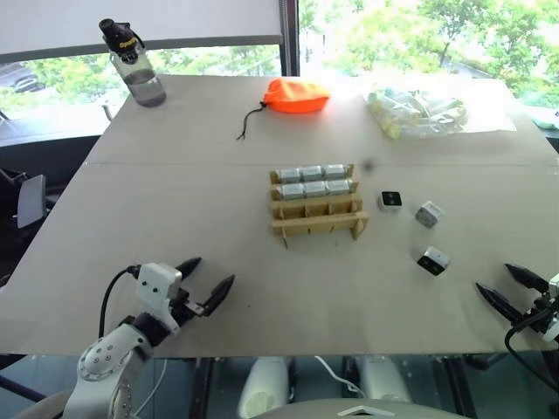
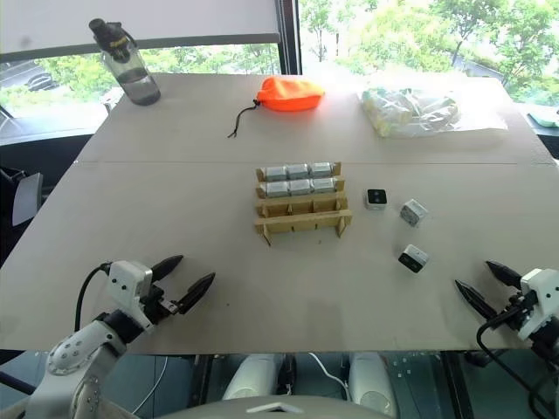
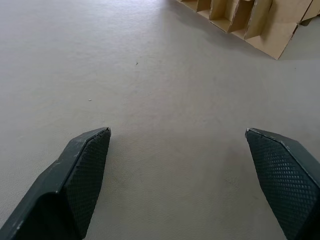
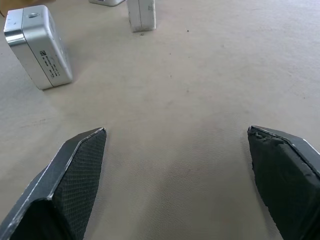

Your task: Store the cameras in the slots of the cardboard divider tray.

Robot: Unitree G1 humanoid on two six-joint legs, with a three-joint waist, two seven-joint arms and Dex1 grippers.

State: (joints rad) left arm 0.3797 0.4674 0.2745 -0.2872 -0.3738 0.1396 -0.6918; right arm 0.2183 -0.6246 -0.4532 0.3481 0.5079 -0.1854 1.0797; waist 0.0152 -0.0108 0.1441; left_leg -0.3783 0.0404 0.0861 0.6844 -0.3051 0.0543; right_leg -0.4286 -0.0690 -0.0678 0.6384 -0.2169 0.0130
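The cardboard divider tray (image 1: 316, 218) stands mid-table, its two far rows filled with several silver cameras (image 1: 312, 173); the near rows are empty. Three loose cameras lie to its right: one with its black face up (image 1: 390, 200), one tilted (image 1: 428, 214), one nearer the front (image 1: 433, 260). My left gripper (image 1: 203, 281) hovers open over the front left of the table, empty. My right gripper (image 1: 511, 286) is open at the front right, empty, a short way from the nearest loose camera (image 4: 39, 46). The tray's corner (image 3: 260, 22) shows in the left wrist view.
An orange pouch (image 1: 296, 95) with a dark cord lies at the back centre. A clear bag of pale items (image 1: 417, 113) sits back right. A water bottle (image 1: 133, 64) stands at the back left corner. The table's front edge (image 1: 288, 351) runs just below both grippers.
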